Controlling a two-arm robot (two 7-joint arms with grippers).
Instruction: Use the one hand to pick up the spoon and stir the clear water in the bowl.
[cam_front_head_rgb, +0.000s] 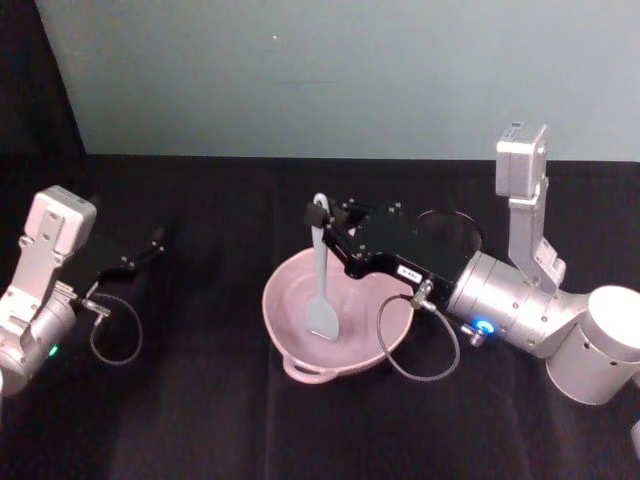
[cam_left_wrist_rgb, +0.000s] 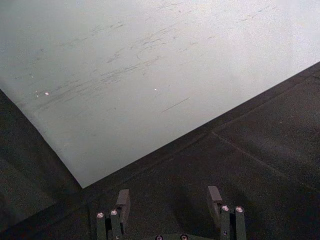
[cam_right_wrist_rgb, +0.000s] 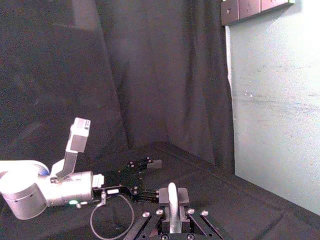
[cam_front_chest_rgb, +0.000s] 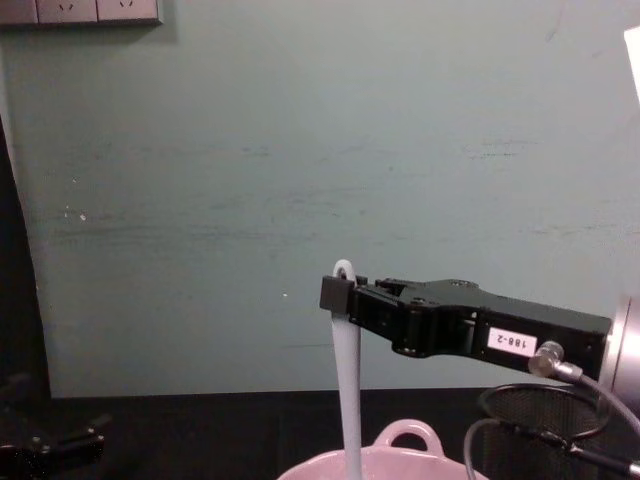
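Right end effector (cam_front_head_rgb: 320, 214) grips spoon (cam_front_head_rgb: 319, 270); head view: paddle (cam_front_head_rgb: 322, 318) in bowl (cam_front_head_rgb: 272, 325)

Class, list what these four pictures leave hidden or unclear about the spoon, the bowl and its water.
Water level in the bowl: head view, too clear to tell.
Spoon head: chest view, cut off by the bottom edge.
Black mesh cup: head view, partly behind the right gripper.
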